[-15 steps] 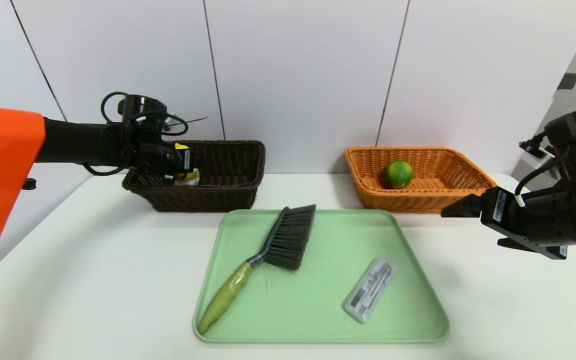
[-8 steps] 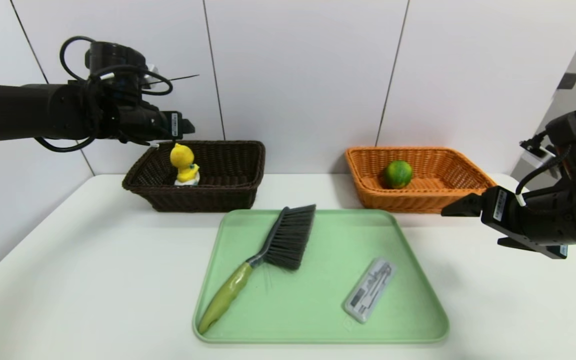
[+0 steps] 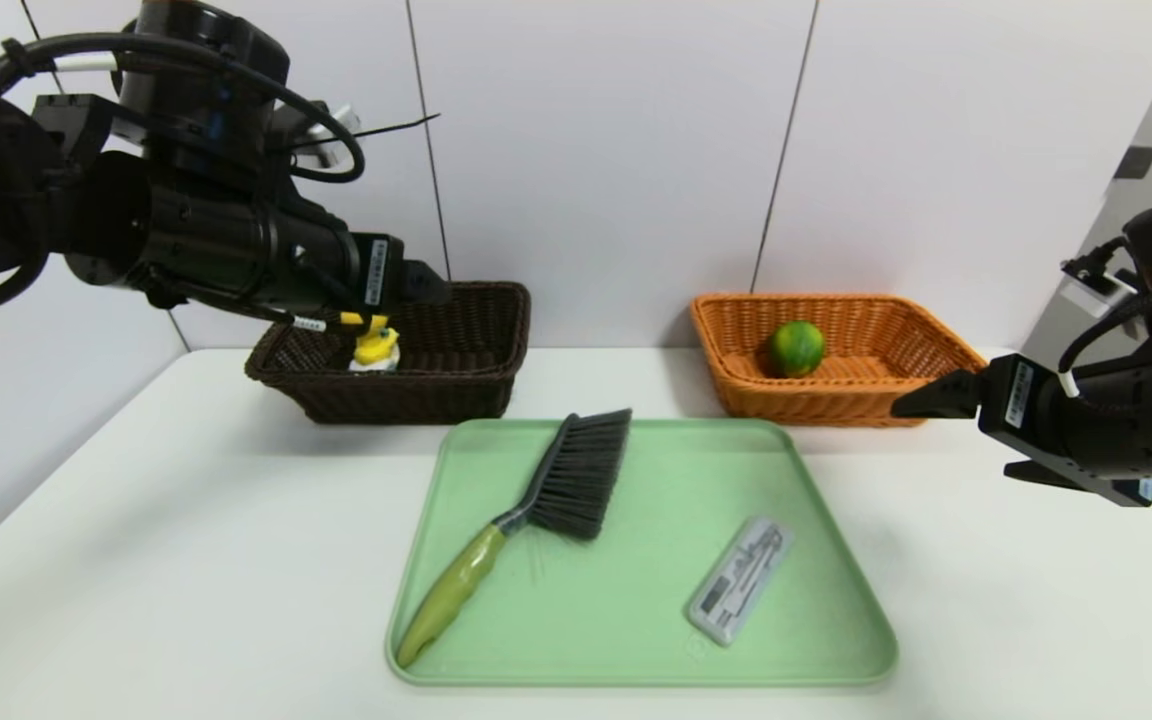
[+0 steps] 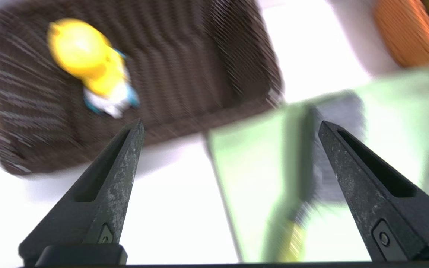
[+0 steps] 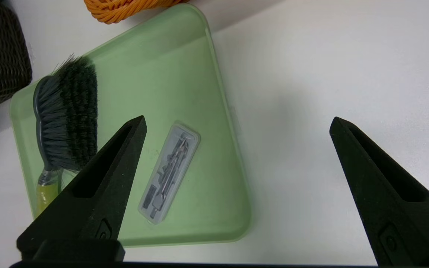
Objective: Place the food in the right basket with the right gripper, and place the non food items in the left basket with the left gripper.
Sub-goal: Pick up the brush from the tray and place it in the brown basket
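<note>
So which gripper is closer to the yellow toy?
Left. The left gripper is just above and beside the toy; the right gripper is far off to its right, past the tray.

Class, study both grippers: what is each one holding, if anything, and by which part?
Nothing is held: the left gripper and the right gripper are both open and empty.

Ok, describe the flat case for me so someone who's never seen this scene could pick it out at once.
Find the green tray on the white table, in front of the two baskets. On its right half lies a slim, see-through grey case, set slantwise, with metal parts inside. Unlike the brush to its left, it has no bristles or green handle.
</note>
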